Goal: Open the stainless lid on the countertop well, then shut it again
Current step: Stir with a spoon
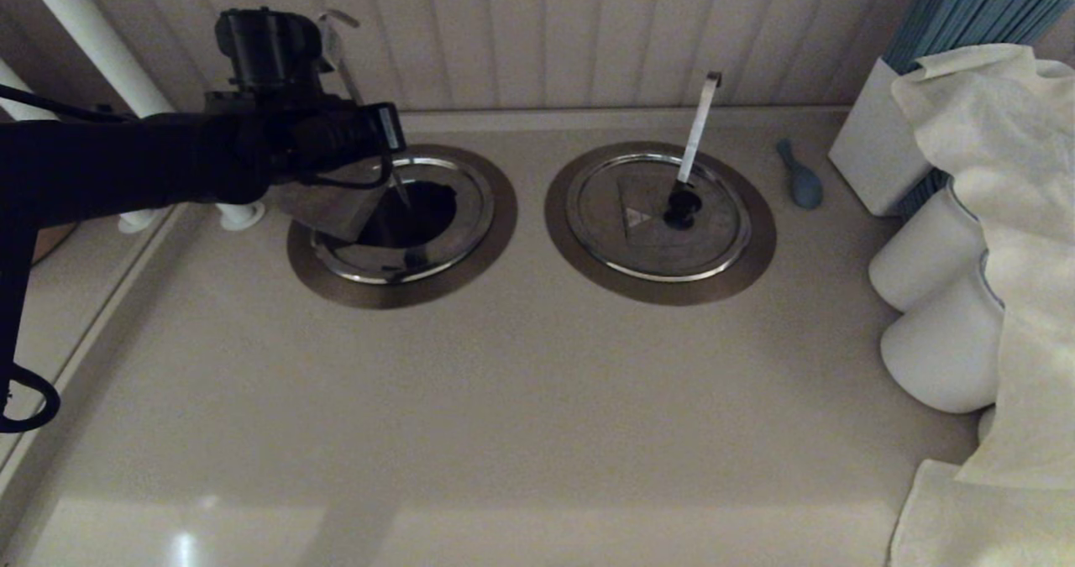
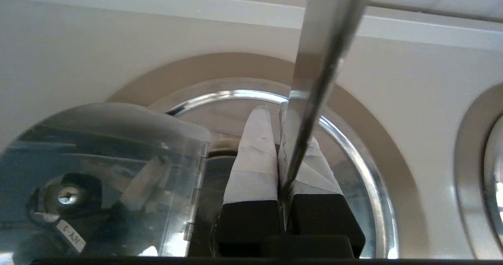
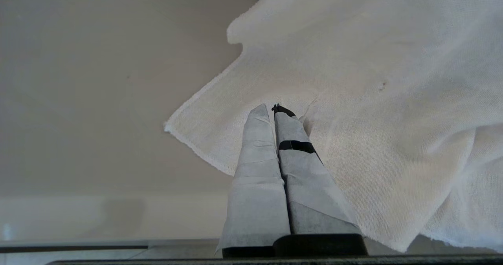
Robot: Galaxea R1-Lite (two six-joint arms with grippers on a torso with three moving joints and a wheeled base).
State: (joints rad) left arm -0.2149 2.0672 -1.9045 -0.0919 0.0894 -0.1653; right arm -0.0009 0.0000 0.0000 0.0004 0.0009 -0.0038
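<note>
The stainless lid on the left countertop well stands with its hinged flap raised and tilted, the dark hole exposed beside it and the thin rod rising through the gap. In the left wrist view the flap sits just beside the left gripper, whose taped fingers are pressed together with the rod's shaft running right along them — whether they pinch the rod I cannot tell. The likely trouble is in closing: if the flap is let go from this tilt it could drop and slam onto the bronze collar, or the gripper could snag the rod and jolt the whole disc. The twin lid lies flat and closed alongside. The right gripper idles with fingers together over a white cloth.
</note>
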